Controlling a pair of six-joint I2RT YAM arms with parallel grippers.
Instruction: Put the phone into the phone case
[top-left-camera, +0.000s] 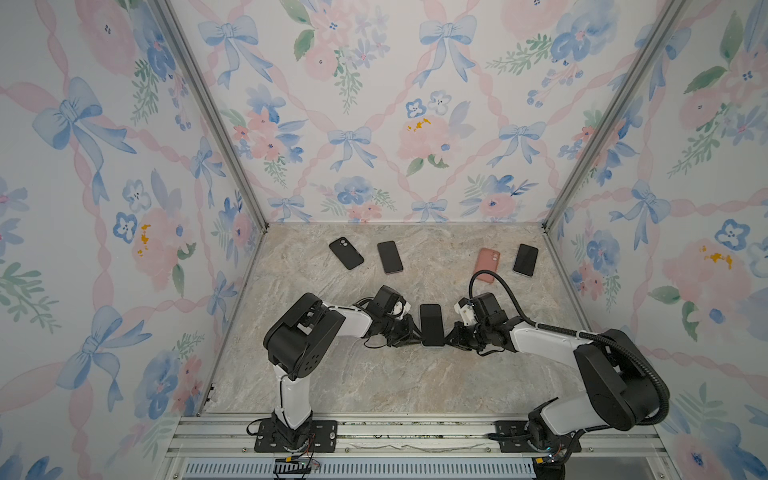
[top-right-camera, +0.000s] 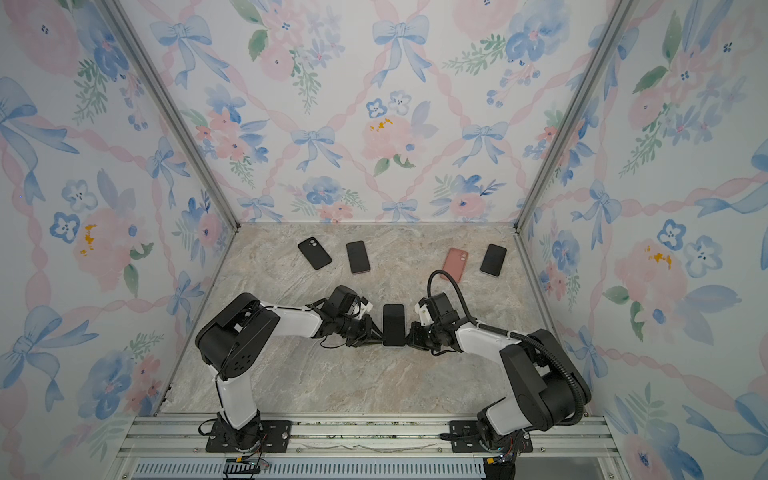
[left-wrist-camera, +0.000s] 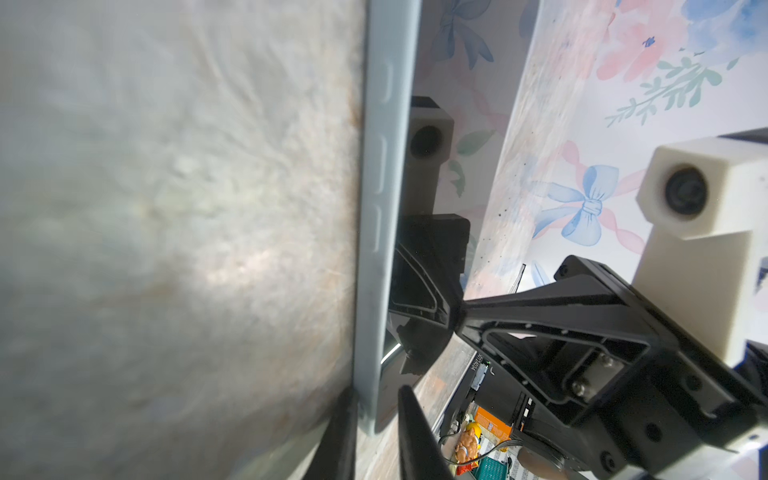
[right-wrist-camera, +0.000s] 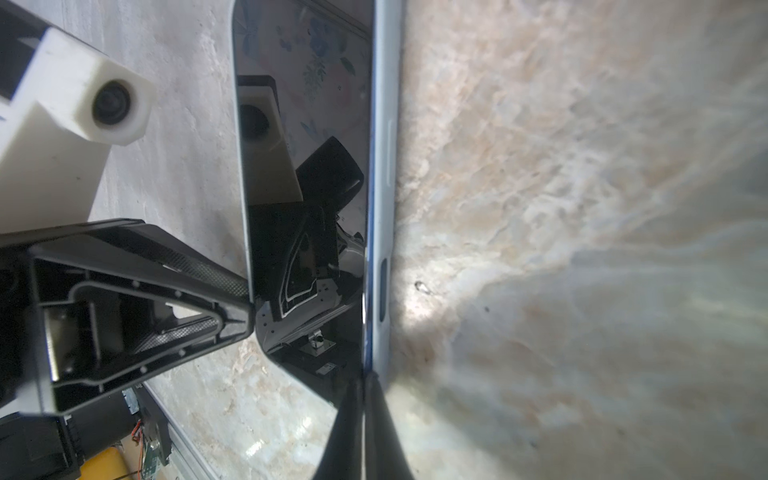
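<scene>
Alu rail (top-left-camera: 415, 432) w/ both arm bases sits nearest, at the front edge of the marble worktop (top-left-camera: 374, 382). Past it the two arms bend inward and meet at one phone (top-left-camera: 431, 325), screen up, mid-worktop, long axis running front to back. Left pincer (top-left-camera: 419, 341) has the phone's near left corner. The left wrist view shows its fingers (left-wrist-camera: 415, 440) one either side of the thin pale-blue case rim, i.e. clamped on the phone's thickness, prob. to lift or tip that edge. Right pincer (top-left-camera: 446, 338) is fully closed, nothing btwn the jaws. Its fingers (right-wrist-camera: 386, 432) meet in a wedge whose tip touches the opposite long edge, prob. as a stop so the phone can't slide away from the left grip. Whether the phone is clear of the worktop or lying flat, can't tell. Other cases lie well apart at the back: black case (top-left-camera: 346, 253), camera cut-out visible, beside a second phone (top-left-camera: 390, 257); pink case (top-left-camera: 487, 264) beside a third phone (top-left-camera: 525, 260). Insertion already under way. Which case is meant, can't tell.
</scene>
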